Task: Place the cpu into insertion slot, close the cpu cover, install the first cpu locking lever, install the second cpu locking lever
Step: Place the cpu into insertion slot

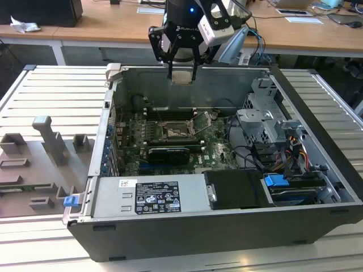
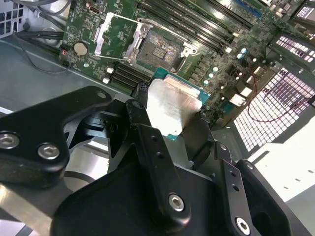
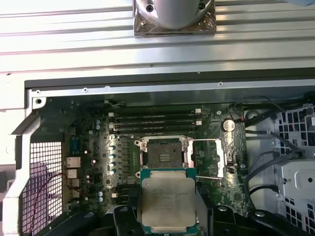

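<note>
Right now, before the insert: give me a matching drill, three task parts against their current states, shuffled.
Parts:
1. cpu
2. insertion slot
3. cpu cover

States:
A. swung open, clear of the slot
B. gripped between the jaws, not yet seated
C. bare, nothing seated in it

Pairs: 1-B, 2-C, 3-A.

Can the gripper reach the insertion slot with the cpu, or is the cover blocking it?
Probably yes: the cpu cover lies swung open beside the insertion slot, leaving it bare, and the gripper holds the cpu above the open case.
</note>
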Action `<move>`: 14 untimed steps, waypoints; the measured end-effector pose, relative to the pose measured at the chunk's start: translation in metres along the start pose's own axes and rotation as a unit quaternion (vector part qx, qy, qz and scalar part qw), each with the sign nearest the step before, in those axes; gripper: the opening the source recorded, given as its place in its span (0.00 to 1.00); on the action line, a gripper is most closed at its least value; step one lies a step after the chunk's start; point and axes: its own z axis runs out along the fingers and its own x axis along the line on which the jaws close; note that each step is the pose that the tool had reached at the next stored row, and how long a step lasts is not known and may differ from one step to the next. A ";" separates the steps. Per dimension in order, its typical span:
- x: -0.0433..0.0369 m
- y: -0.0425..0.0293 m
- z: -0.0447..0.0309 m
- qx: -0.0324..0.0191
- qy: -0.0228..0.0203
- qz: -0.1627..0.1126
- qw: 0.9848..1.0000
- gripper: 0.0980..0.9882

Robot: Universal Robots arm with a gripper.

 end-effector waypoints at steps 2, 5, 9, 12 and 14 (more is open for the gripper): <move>0.0000 0.0000 0.0000 0.000 0.000 0.002 1.000 0.48; 0.0000 0.0000 0.0000 0.000 0.000 0.004 1.000 0.48; 0.0001 0.0000 0.0000 0.000 -0.001 0.007 1.000 0.48; 0.0001 0.0000 0.0000 0.000 -0.001 0.010 1.000 0.48; 0.0001 0.0000 0.0000 0.000 -0.001 0.012 1.000 0.48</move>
